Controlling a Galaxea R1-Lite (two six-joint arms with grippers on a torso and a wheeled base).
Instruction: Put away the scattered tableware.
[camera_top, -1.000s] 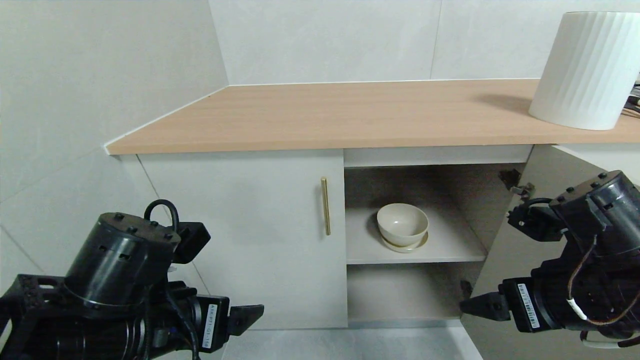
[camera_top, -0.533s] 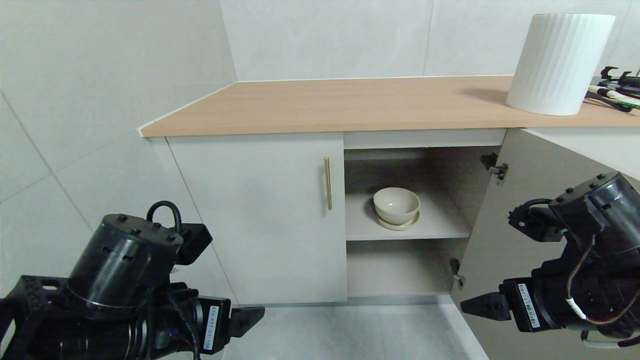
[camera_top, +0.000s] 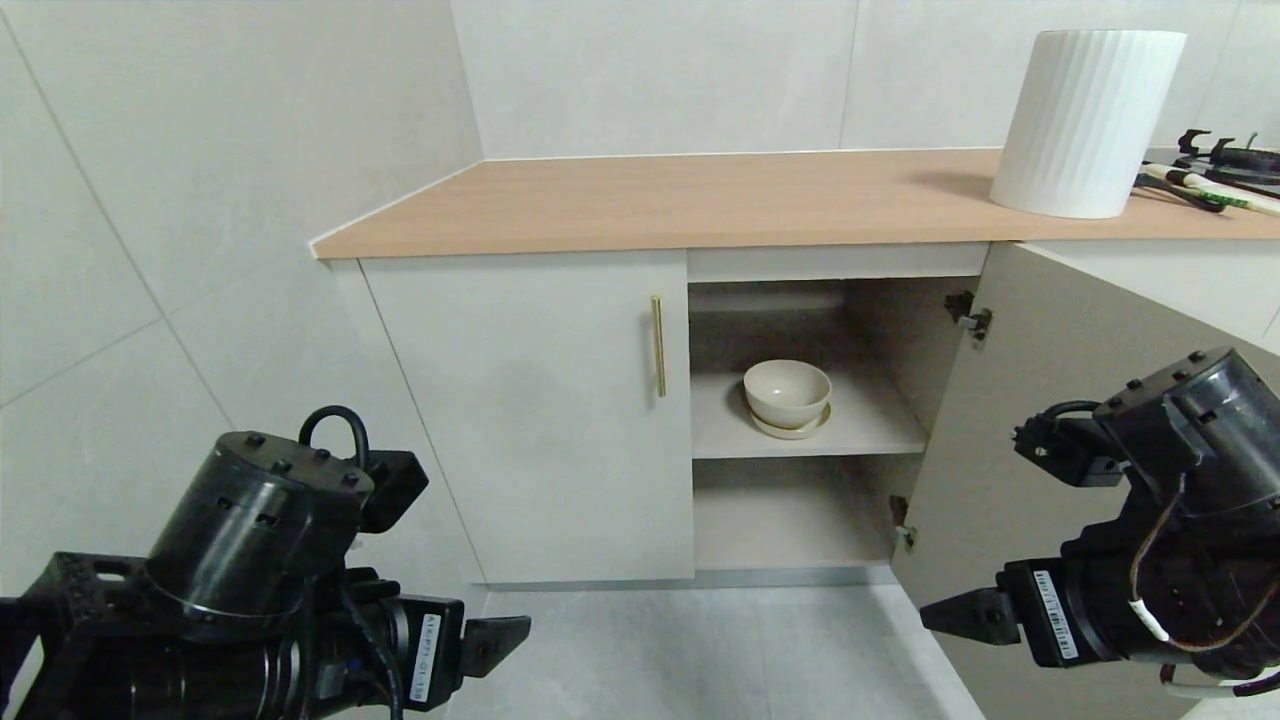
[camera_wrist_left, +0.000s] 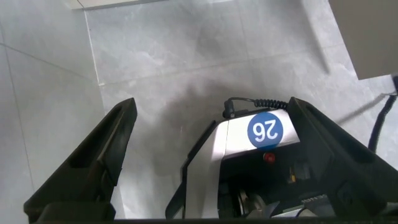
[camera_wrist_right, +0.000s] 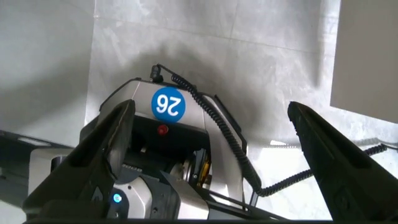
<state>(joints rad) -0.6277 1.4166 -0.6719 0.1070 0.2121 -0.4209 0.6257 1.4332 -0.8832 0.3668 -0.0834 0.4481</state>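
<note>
- Cabinet (camera_top: 540, 420), centre of frame: left door closed, right side open, with two levels visible inside.
- Wooden counter (camera_top: 700, 200), across the upper middle to the right edge, on top of the cabinet.
- Open door (camera_top: 1010, 400), right of centre, swung out toward the camera on its hinges.
- White ribbed container (camera_top: 1085, 120), upper right, upright on the counter.
- Left gripper (camera_wrist_left: 211, 106), lower left of the head view, high above the floor tiles: fingers spread wide apart, nothing between them.
- Right gripper (camera_wrist_right: 211, 109), lower right of the head view, in front of the open door: fingers likewise wide apart, holding nothing.
- Bowl (camera_top: 787, 390), centre of frame, upright on the upper shelf (camera_top: 870, 430) of the open side, well apart from both grippers.
- Plate (camera_top: 790, 430), directly under the bowl, rim showing around its base.
- Brass handle (camera_top: 658, 345), vertical, at the closed door's right edge, just left of the bowl.
- Utensils (camera_top: 1210, 180), far upper right, lying on the counter beside the container.
</note>
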